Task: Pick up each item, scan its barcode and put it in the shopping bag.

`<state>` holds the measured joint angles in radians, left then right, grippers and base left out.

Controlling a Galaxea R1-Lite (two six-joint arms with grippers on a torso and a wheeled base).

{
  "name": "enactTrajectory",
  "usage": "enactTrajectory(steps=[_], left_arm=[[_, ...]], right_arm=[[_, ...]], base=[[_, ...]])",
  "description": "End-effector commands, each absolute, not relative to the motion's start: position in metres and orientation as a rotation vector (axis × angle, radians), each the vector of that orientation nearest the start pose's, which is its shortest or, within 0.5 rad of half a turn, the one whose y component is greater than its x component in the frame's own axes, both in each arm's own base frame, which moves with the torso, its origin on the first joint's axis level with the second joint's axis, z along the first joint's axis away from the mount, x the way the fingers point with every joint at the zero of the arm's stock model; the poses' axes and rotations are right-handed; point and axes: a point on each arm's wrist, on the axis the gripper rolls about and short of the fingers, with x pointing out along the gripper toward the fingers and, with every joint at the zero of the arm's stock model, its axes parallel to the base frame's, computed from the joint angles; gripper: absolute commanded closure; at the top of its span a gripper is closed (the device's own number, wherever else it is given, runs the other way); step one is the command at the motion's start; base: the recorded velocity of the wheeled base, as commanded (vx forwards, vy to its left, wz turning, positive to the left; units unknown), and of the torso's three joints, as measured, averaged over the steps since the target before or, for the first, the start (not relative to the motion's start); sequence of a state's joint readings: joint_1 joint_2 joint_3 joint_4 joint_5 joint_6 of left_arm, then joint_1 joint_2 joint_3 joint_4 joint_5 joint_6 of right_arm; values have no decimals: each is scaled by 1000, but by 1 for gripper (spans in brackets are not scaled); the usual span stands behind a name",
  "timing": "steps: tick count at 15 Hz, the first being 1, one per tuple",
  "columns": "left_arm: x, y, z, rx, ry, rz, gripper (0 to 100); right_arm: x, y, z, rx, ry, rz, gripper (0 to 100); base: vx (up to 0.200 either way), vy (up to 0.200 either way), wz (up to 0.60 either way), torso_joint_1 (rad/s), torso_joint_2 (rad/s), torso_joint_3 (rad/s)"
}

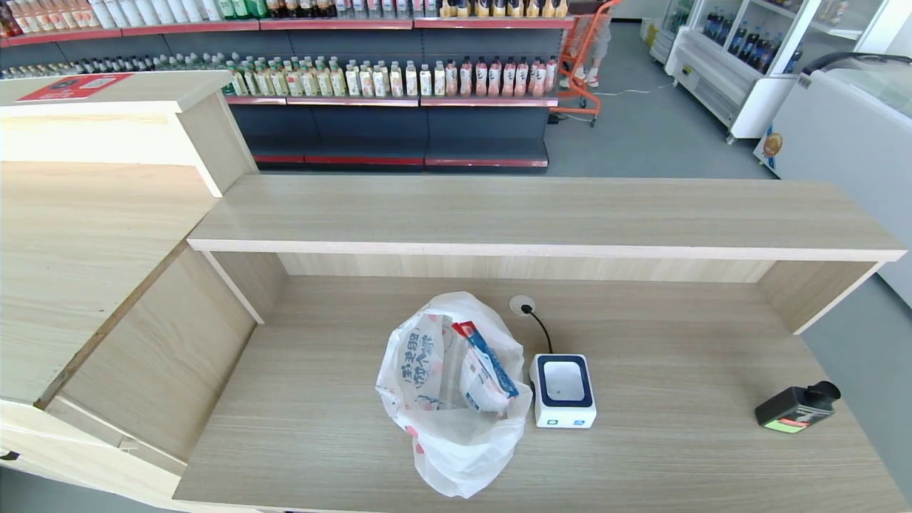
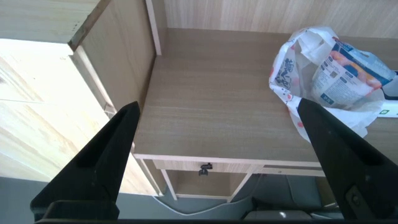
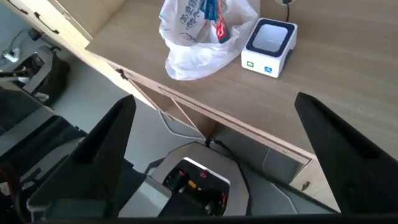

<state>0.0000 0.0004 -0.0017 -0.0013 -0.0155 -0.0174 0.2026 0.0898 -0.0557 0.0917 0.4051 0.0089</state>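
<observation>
Slumping on the pale wood-grain laminate counter (image 1: pixel 677 370), the shopping bag (image 1: pixel 456 442) is thin, crinkled white plastic with red print, its mouth gaping. Inside stand soft, glossy packets (image 1: pixel 484 370), one white with blue and red bands. Just beside the bag, on its right, sits the barcode scanner (image 1: pixel 563 390), a rounded white box with a dark blue frame round its window. Its black cable (image 1: pixel 539 329) curves to a round grommet (image 1: pixel 522 305) in the counter. Well apart, near the right edge, lies a blocky black bottle with a black cap. The left gripper (image 2: pixel 217 106) and right gripper (image 3: pixel 214 98) hang by the counter's near edge, dark wedge fingers spread wide, holding nothing. A raised ledge (image 1: pixel 541 214) backs the counter. Beyond it are shelves of bottles (image 1: pixel 399 78) and glass-fronted chillers (image 1: pixel 741 43) on a grey floor.
</observation>
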Motion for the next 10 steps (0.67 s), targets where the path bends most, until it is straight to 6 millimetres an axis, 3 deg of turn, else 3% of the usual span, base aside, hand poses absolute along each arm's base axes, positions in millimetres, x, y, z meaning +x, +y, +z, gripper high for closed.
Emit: enactTrajectory(steps=[1, 3, 6, 10], left_arm=[[-23, 0, 76, -17, -3, -15, 0], [-23, 0, 76, -12, -3, -17, 0], [-23, 0, 76, -14, -3, -17, 0], [-23, 0, 76, -12, -3, -17, 0]], right_arm=[[-22, 4, 84, 21, 137, 604, 0], [-22, 4, 84, 21, 137, 606, 0], [-23, 4, 84, 21, 137, 608, 0], [-23, 4, 84, 21, 137, 608, 0]], base=[[-200, 0, 0, 32, 7, -7], [-200, 0, 0, -7, -2, 2], [0, 0, 0, 0, 0, 0], [0, -200, 0, -2, -7, -1]])
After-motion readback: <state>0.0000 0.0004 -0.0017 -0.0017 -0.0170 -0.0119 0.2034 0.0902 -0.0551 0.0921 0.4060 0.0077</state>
